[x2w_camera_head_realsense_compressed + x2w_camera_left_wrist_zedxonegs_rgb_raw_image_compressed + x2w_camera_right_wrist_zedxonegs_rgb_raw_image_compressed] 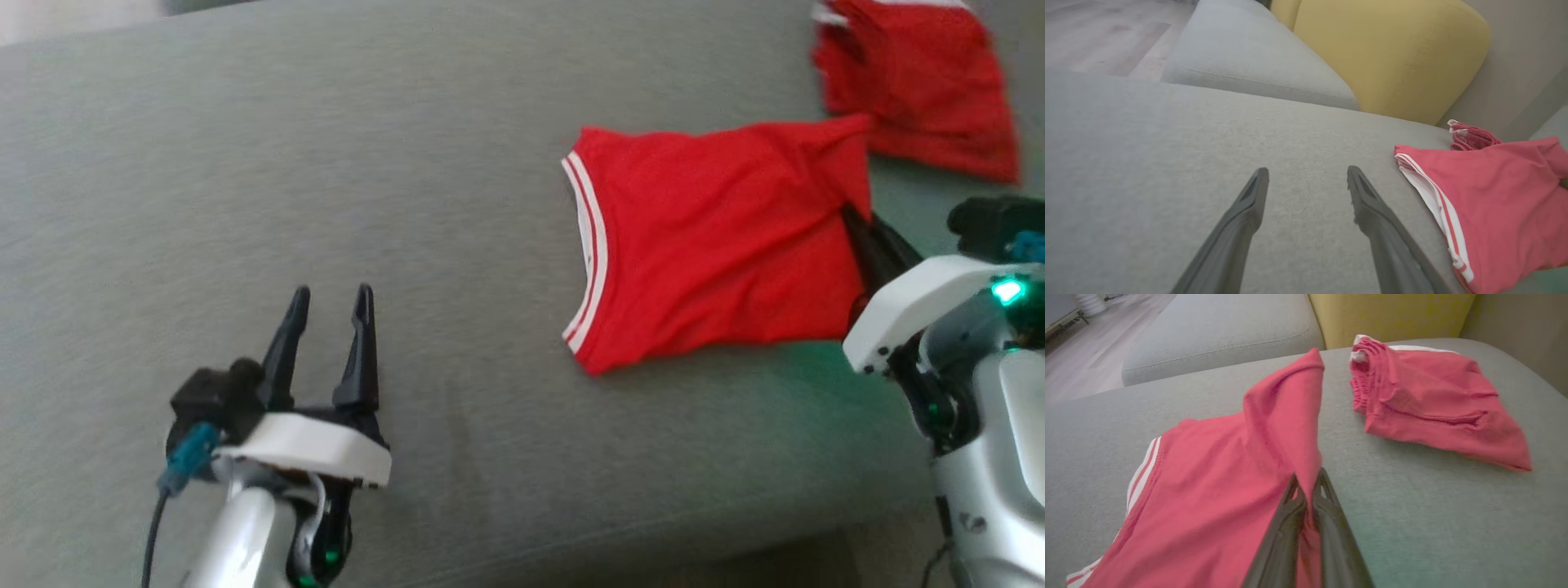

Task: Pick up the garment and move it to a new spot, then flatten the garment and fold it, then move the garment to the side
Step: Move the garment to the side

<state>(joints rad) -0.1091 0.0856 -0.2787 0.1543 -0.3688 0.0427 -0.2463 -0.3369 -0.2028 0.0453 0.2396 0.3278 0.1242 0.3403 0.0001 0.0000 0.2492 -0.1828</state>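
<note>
Right tool, nearest the lens, has only a narrow raised fold at the edge of the garment between its fingers.

Risk one: so thin a bite may slip out when the cloth is lifted or dragged, dropping it short of the new spot.

Risk two: the fold stands near the second red garment, and a pull that way could disturb it.

Risk three: a one-corner lift would likely bunch the rest, making flattening harder.

Tool state: right pressed together, pinching that fold. The rest of the garment lies on the grey sofa seat. Left tool is spread wide and holds nothing, over bare seat apart from the garment.
</note>
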